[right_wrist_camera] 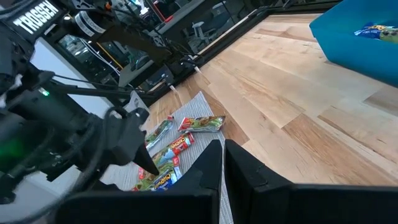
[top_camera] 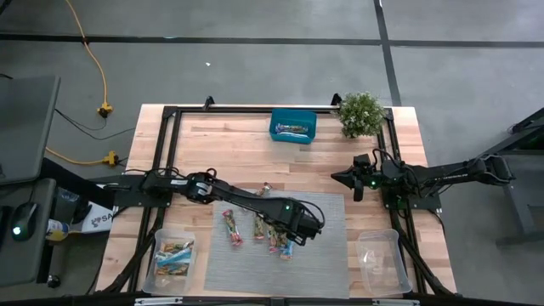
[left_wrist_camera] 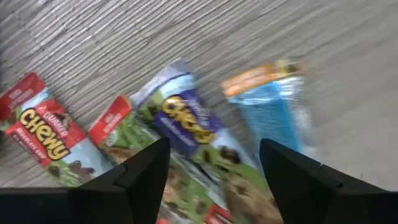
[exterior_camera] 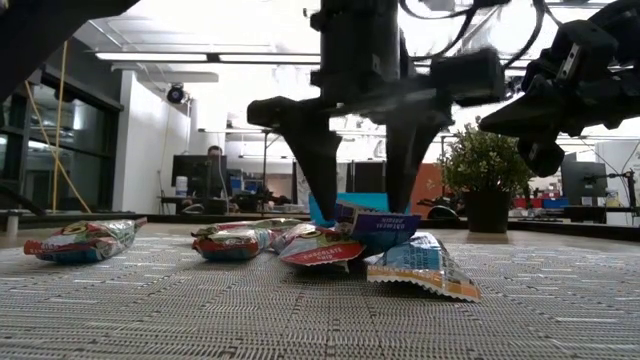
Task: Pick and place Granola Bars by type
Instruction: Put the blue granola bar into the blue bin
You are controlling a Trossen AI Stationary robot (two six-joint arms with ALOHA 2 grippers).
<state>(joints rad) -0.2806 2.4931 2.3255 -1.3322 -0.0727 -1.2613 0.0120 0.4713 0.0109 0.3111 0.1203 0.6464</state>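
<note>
Left gripper (exterior_camera: 362, 205) jaws released, seemingly straddling granola bars (exterior_camera: 345, 240) on mat (top_camera: 327, 246); right gripper (top_camera: 347, 178) clenched.

Grey woven mat (top_camera: 327, 246) lies on the pale wooden table (top_camera: 229, 144); teal box (top_camera: 293, 126) sits beside a small green potted plant (top_camera: 360, 113); two clear plastic tubs (top_camera: 380, 259) at the near corners.
</note>
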